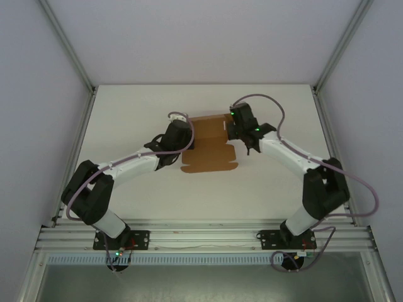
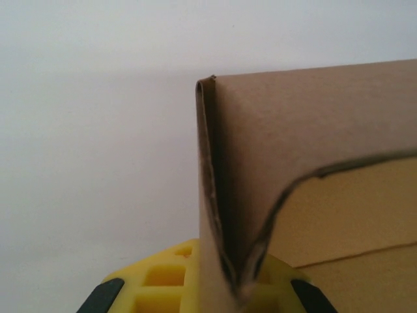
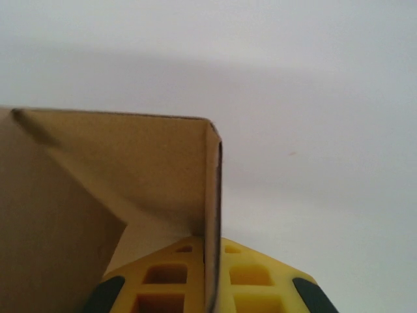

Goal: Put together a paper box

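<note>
Assembly of the paper box [image 1: 211, 151], side-wall stage. At left, the left gripper [image 1: 190, 139] reaches in from its base and meets the left edge of the brown die-cut sheet. In the left wrist view its yellow jaws are closed tight on the left wall panel [image 2: 212, 195], which stands upright and appears folded double on itself, with a curved flap [image 2: 287, 195] lying just inside it. At centre, the box sits on the white table [image 1: 126, 113], somewhat toward the far side and between the two grippers. Its near panel lies flat and points toward the arm bases. At right, the right gripper [image 1: 233, 131] mirrors the first. In the right wrist view its jaws are likewise shut, pinching the upright right wall [image 3: 212, 195], with the adjoining far wall [image 3: 130, 156] meeting it at a square corner. The step in hand looks to be raising and creasing both side walls together. The next move probably calls for letting go of one wall without it springing open, then folding the remaining flat panel over and tucking its tabs. The thin card may flex or slide if released unevenly.
</note>
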Available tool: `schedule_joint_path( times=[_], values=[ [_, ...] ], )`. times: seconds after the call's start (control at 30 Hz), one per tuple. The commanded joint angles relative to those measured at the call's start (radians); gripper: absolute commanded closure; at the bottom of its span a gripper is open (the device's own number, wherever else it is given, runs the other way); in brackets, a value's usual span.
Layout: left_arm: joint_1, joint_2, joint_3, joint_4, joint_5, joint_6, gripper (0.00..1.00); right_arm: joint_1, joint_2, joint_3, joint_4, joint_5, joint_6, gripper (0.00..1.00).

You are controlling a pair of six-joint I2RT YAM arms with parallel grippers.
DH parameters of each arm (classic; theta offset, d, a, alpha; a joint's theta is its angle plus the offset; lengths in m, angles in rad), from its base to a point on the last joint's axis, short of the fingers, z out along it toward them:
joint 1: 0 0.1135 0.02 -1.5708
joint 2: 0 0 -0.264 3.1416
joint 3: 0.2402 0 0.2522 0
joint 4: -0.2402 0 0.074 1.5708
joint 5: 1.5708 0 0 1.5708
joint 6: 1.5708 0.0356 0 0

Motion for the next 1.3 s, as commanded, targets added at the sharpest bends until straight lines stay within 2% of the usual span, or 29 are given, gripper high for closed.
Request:
schedule_joint_path(
  times=[0.0,0.13,0.23,0.3,0.4,0.47,0.57,0.67,0.73,0.8,0.9,1.0,1.13,1.27],
  values=[
    [-0.003,0.026,0.051,-0.021,-0.048,-0.063,1.0,0.004,0.074,0.043,-0.116,0.479,0.25,0.99],
    [-0.005,0.067,0.094,-0.04,-0.06,-0.072,1.0,0.021,0.138,0.091,-0.114,0.474,0.306,0.99],
    [-0.005,0.088,0.112,-0.037,-0.05,-0.065,1.0,0.037,0.152,0.094,-0.053,0.433,0.267,1.0],
    [-0.005,0.099,0.117,-0.036,-0.047,-0.068,1.0,0.039,0.14,0.076,-0.011,0.381,0.238,0.95],
    [-0.005,0.11,0.122,-0.033,-0.045,-0.069,1.0,0.039,0.091,0.007,0.089,0.254,0.18,0.93],
    [-0.003,0.118,0.124,-0.028,-0.044,-0.069,1.0,0.036,0.036,-0.058,0.162,0.117,0.122,0.87],
    [0.005,0.123,0.12,-0.018,-0.038,-0.055,1.0,0.02,-0.054,-0.124,0.185,-0.021,0.088,0.78],
    [0.025,0.114,0.088,0.012,-0.012,-0.038,1.0,-0.034,-0.173,-0.185,0.15,-0.19,0.073,0.67],
    [0.041,0.095,0.053,0.048,0.022,-0.024,1.0,-0.082,-0.272,-0.235,0.137,-0.295,0.065,0.45],
    [0.05,0.074,0.015,0.087,0.049,0.0,1.0,-0.124,-0.38,-0.299,0.149,-0.344,0.032,0.32],
    [0.055,0.055,-0.007,0.103,0.075,0.03,1.0,-0.22,-0.512,-0.418,0.242,-0.391,0.031,0.17],
    [0.055,0.053,-0.01,0.107,0.098,0.04,1.0,-0.34,-0.563,-0.448,0.26,-0.493,0.076,0.07],
    [0.055,0.05,-0.021,0.142,0.13,0.044,1.0,-0.416,-0.47,-0.389,0.196,-0.54,0.093,0.09],
    [0.055,0.05,-0.023,0.158,0.13,0.045,1.0,-0.433,-0.308,-0.32,0.197,-0.763,0.046,0.18]
  ],
)
